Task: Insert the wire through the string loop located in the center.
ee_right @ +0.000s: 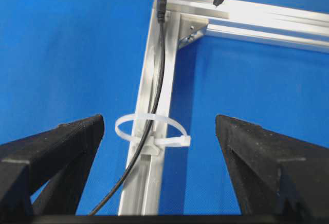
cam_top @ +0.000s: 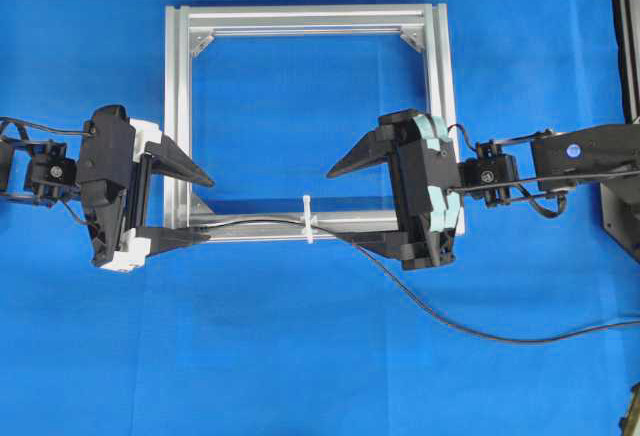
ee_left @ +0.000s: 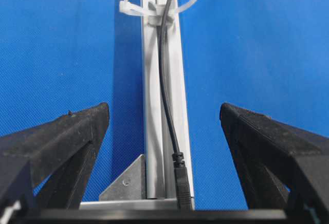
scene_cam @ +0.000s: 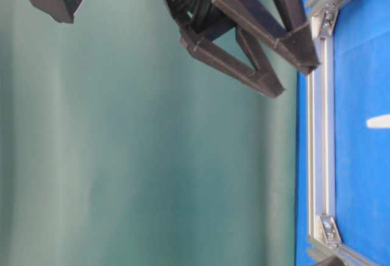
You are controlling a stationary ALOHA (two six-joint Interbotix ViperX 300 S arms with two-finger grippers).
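Already the wire (cam_top: 420, 301) runs through the string loop (cam_top: 308, 218) along the frame (cam_top: 175, 116); both the left gripper (cam_top: 205, 206) and right gripper (cam_top: 340, 206) hold their fingers wide apart, empty.

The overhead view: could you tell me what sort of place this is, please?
Probably a robotics lab test bench: a blue cloth tabletop, a bare aluminium frame as fixture, and two robot arms.

Wire (cam_top: 480, 328) runs off the overhead view's right edge. Its plug tip is cut off by the left wrist view's bottom edge. Loop (ee_left: 159, 0) top clipped there too.
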